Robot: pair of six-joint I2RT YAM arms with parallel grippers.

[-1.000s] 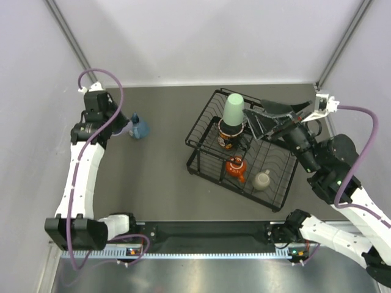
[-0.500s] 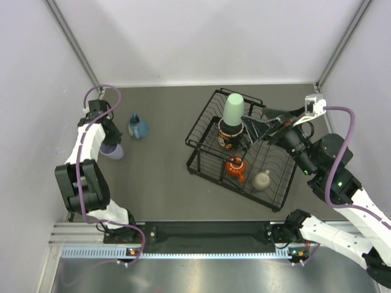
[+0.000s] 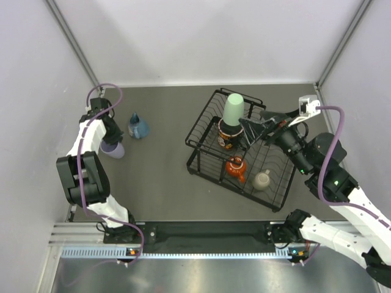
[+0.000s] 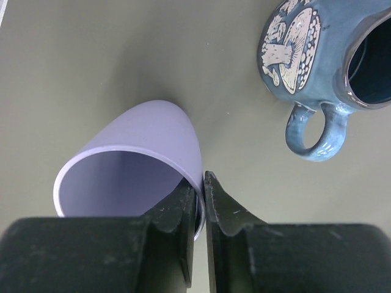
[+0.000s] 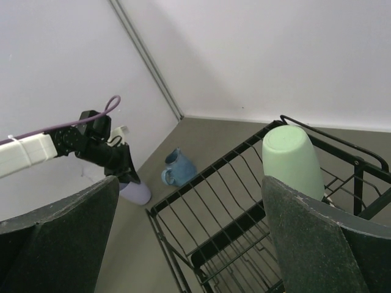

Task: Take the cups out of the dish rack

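My left gripper (image 3: 110,141) is shut on the rim of the lavender tumbler (image 3: 113,149), which is tilted with its base toward the table at the far left. The wrist view shows one finger inside and one outside the tumbler (image 4: 131,162). The blue mug (image 3: 138,128) stands upright on the table beside it and also shows in the left wrist view (image 4: 317,55). In the black wire dish rack (image 3: 204,122), the mint-green tumbler (image 3: 233,110) sits upside down over the red patterned mug (image 3: 226,138). The orange cup (image 3: 236,166) and the beige mug (image 3: 263,180) lie lower in the rack. My right gripper (image 3: 261,122) is open beside the mint tumbler (image 5: 292,160).
Grey walls close in the table on the left, back and right. The rack (image 5: 232,201) stands at an angle on the right half. Bare table lies between the blue mug (image 5: 179,168) and the rack.
My left gripper has carried the lavender tumbler from beside the blue mug down and to the left. My right gripper has come down a little beside the mint tumbler.
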